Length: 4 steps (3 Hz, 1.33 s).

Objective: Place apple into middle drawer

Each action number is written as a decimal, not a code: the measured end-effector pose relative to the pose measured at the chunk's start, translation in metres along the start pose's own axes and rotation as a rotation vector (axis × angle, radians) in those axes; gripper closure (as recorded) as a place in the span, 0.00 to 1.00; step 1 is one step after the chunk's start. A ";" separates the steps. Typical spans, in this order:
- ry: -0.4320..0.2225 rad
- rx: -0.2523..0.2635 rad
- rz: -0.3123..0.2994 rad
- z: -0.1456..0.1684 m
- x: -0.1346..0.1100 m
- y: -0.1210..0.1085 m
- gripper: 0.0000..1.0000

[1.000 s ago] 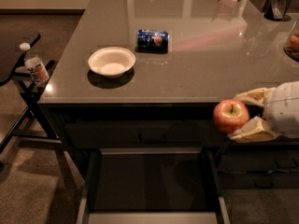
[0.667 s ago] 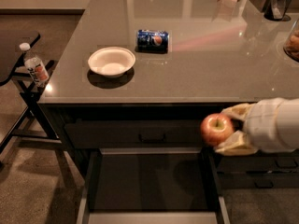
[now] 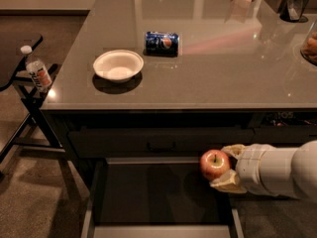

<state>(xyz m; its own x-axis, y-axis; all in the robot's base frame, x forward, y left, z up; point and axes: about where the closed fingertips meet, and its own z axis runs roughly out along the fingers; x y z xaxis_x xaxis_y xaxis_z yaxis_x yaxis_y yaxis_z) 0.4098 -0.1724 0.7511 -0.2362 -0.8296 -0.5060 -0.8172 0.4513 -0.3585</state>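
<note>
The apple [image 3: 214, 164] is red-orange with a short stem and is held between the pale fingers of my gripper [image 3: 224, 165], which is shut on it. The white arm reaches in from the right edge. The apple hangs above the right part of the open middle drawer [image 3: 148, 197], a wide dark-grey drawer with pale side edges, pulled out below the counter. Above it is a closed dark drawer front [image 3: 158, 143] with a small black handle.
On the grey counter [image 3: 223, 68] lie a white bowl [image 3: 118, 66] and a blue soda can [image 3: 162, 42] on its side. A water bottle [image 3: 36, 72] stands on a dark rack at left. Other items stand at the counter's far right.
My gripper has carried the apple down and to the left, from beside the counter's front edge to over the open drawer.
</note>
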 end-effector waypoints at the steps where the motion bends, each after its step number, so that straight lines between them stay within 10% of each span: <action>1: -0.059 -0.002 0.089 0.031 0.010 0.012 1.00; 4: -0.110 -0.046 0.111 0.098 0.023 0.027 1.00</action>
<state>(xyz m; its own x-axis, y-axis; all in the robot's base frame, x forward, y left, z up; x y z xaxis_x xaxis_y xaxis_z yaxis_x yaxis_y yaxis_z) 0.4336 -0.1474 0.6529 -0.2691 -0.7334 -0.6243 -0.8133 0.5202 -0.2605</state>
